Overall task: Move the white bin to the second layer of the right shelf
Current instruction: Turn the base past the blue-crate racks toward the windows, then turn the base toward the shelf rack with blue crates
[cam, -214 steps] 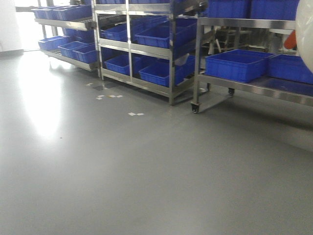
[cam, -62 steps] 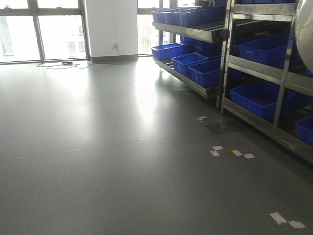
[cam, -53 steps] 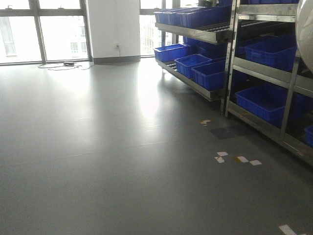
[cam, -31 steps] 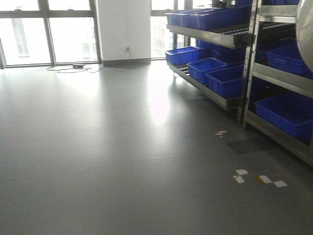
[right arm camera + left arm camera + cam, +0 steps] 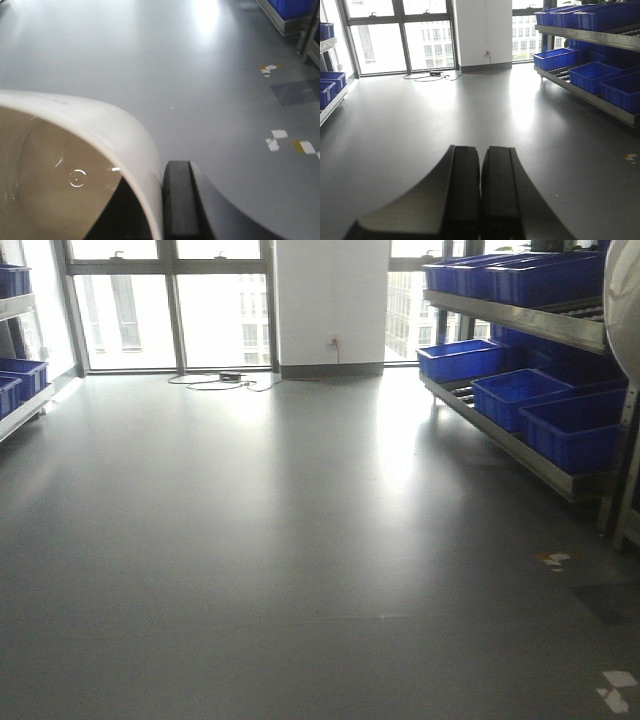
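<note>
The white bin (image 5: pixel 100 125) is held up off the grey floor (image 5: pixel 200 75), gripped by its wall. The right gripper (image 5: pixel 150 210) is clamped over the bin's rim. One black finger (image 5: pixel 176 200) lies against the outside of the glossy wall, and a dark shape just inside the wall looks like the other. The bin's mouth faces the right wrist camera, so its rounded cream inside shows. Below the bin and to its right, pale tape marks (image 5: pixel 287 142) are stuck on the floor.

In the front view only a pale sliver of the bin (image 5: pixel 628 290) shows at the right edge. Beyond it stands a steel rack (image 5: pixel 510 444) carrying blue crates (image 5: pixel 565 430), and further off to the bin's left is a white pillar (image 5: pixel 330 300).

The left gripper (image 5: pixel 481 195) is not touching the bin. Its two black fingers (image 5: pixel 465 190) are pressed flat together over bare floor
</note>
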Motion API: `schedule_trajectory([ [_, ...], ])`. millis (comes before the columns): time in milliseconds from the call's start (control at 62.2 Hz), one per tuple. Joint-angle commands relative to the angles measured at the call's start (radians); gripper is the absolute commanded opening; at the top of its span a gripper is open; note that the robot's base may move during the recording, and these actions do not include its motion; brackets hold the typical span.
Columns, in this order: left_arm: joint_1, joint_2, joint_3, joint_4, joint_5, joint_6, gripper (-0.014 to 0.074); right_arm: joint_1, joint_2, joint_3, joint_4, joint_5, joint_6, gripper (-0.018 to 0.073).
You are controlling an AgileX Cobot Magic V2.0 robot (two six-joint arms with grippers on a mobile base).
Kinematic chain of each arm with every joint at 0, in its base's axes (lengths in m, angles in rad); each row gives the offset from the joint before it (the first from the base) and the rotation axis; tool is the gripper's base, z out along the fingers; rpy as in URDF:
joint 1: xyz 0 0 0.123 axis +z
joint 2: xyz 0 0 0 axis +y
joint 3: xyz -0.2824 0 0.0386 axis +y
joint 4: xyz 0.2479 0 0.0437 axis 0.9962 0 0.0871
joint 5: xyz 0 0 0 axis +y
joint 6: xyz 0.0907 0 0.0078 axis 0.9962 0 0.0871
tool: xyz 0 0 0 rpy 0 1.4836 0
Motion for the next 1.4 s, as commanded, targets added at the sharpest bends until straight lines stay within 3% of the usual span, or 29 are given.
schedule_trajectory([
  [0, -0.008, -0.014, 0.037, -0.005, -0.086, -0.004, 0.0085, -0.005, 0.005, -0.032, -0.005, -0.095, 0.002, 0.0057],
  [1383, -0.008, -0.014, 0.037, -0.005, -0.086, -0.004, 0.0085, -0.005, 0.005, -0.032, -0.005, -0.095, 0.002, 0.0057],
])
